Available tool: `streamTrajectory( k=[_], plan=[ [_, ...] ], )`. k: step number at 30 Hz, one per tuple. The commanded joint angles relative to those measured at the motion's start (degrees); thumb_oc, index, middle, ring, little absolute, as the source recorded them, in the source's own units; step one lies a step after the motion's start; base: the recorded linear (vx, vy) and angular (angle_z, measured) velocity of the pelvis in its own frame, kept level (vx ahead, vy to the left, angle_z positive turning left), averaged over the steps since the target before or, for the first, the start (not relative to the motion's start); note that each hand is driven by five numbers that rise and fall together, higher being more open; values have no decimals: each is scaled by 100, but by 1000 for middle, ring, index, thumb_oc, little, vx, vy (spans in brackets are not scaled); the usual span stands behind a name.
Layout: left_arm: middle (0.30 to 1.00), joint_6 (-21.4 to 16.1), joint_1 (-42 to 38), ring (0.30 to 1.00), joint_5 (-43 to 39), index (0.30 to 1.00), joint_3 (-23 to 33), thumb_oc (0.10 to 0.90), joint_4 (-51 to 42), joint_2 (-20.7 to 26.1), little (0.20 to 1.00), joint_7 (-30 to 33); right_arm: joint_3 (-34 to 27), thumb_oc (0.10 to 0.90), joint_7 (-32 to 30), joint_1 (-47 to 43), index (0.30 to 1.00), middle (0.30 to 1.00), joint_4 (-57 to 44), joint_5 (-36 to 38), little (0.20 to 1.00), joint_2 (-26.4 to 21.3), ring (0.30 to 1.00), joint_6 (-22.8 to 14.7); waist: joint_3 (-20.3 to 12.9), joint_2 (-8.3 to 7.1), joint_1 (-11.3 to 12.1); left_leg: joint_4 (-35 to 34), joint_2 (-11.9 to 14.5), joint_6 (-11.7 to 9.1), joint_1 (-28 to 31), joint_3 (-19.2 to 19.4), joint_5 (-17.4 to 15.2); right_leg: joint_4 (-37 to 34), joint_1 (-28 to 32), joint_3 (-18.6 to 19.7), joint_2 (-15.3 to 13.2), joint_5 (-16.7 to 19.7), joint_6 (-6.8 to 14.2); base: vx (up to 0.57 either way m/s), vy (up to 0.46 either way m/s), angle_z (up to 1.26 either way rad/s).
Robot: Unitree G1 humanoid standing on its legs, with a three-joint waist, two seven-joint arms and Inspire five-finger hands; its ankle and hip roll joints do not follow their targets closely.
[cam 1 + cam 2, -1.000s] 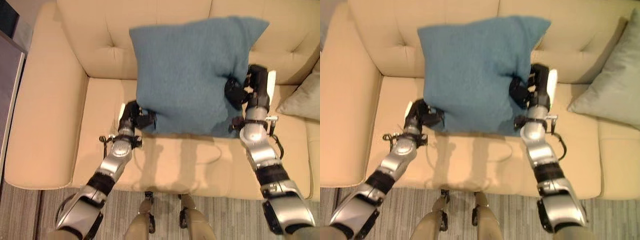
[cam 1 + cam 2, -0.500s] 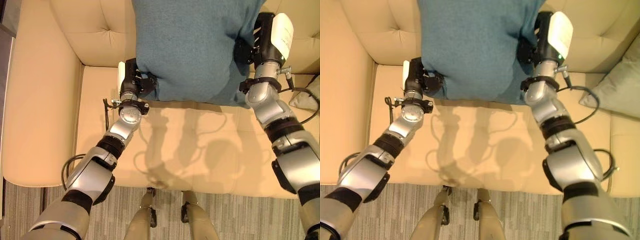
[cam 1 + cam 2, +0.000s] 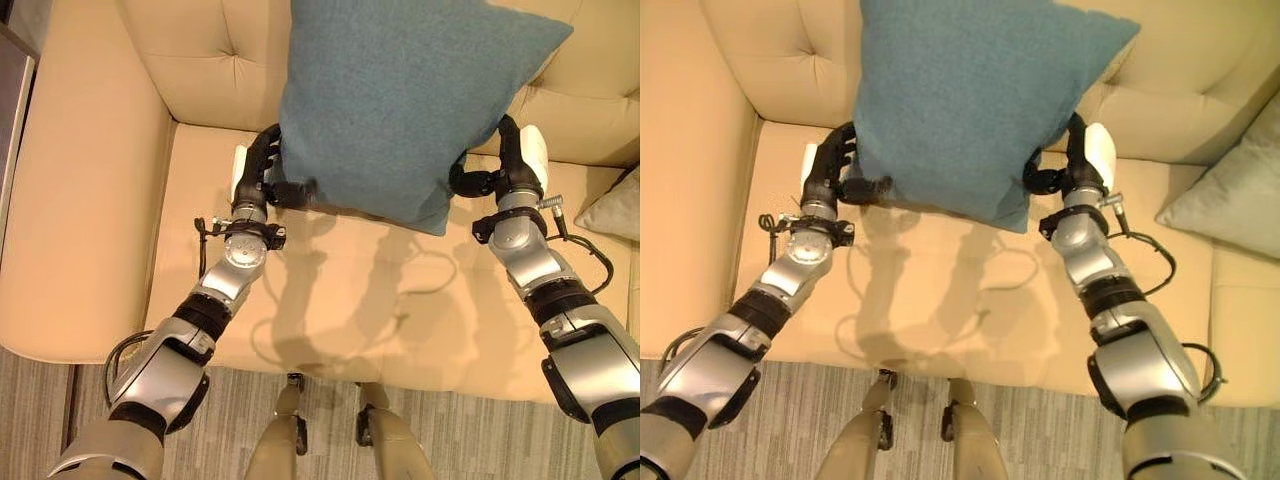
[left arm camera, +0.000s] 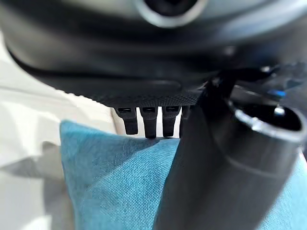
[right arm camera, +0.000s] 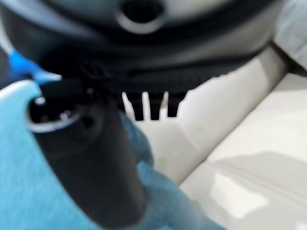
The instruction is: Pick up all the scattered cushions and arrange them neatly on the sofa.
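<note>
A large teal cushion [image 3: 400, 110] is in front of the tan sofa's backrest [image 3: 195, 60], tilted, with its lowest corner just over the seat [image 3: 350, 300]. My left hand [image 3: 262, 172] is opening at its left edge, letting go. On the cushion's right edge my right hand [image 3: 508, 168] is opening too, its thumb [image 5: 91, 158] lying over the teal cloth [image 5: 19, 182]. A grey-green cushion [image 3: 1230, 195] lies on the seat at the right.
The sofa's broad left armrest [image 3: 80, 200] runs along the left side. A dark piece of furniture [image 3: 12, 90] stands beyond it at the upper left. Striped grey carpet [image 3: 40, 400] lies in front of the sofa.
The whole view has shifted. The teal cushion has come down and tilted, its lower corner now near the seat, and my right hand sits lower, while both hands are now opening to let it go.
</note>
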Motion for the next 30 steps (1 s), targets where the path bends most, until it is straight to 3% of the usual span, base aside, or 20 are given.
streamTrajectory(
  k=[1,5,8,10,13,16,22,30],
  plan=[
    [900,-788,-409,900,169,900,261,800,-531,192,900,-3,-185,800,-145,-67,900,900,-349,115,900,-251,900,-484,-524,-165,99,4,-81,-464,-45,178,-312,17,-33,147,-206,-455,693,0,0,0],
    [900,-671,-28,900,517,900,545,800,-356,595,900,-51,-820,800,-108,675,900,900,-726,195,900,-548,900,-644,-585,-175,86,4,-59,-479,-35,164,-320,17,-17,124,-209,-476,697,9,-1,1],
    [900,-658,548,900,512,900,929,800,-459,651,900,-139,-1401,800,41,1575,900,900,-1158,403,900,-494,900,-777,-689,-182,55,4,-45,-475,50,182,-362,17,73,112,-203,-522,686,56,-9,1],
    [900,-610,1585,900,584,900,1372,800,-830,578,900,-416,-1962,800,456,2757,900,900,-1592,619,900,-217,900,-905,-815,-217,37,4,-24,-475,368,205,-454,17,404,61,-193,-608,665,101,-31,1],
    [900,-573,2271,900,599,900,1624,800,-1024,493,900,-641,-2187,800,707,3383,900,900,-1771,648,900,-44,900,-918,-870,-250,29,4,1,-479,580,206,-478,17,639,37,-195,-657,651,79,-16,0],
    [900,-423,3784,900,779,900,2140,800,-1182,261,900,-1053,-2601,800,1122,4571,900,900,-1881,540,900,337,900,-867,-876,-274,38,4,69,-483,1178,248,-594,17,1287,-27,-193,-809,613,128,-27,-2],
    [900,-106,5177,900,1310,900,2477,800,-372,-69,900,-1508,-2764,800,1590,5643,900,900,-1594,481,900,1015,900,-738,-862,-234,51,4,184,-428,2074,344,-734,17,2133,-62,-155,-1027,561,85,-33,-3],
    [900,110,5486,900,2517,900,2164,800,1763,-454,900,-1623,-2130,800,2002,5964,900,900,-284,249,900,1525,900,-632,-800,-197,99,4,300,-345,2876,358,-881,17,2970,14,-1,-1241,465,17,-58,0]
  ],
)
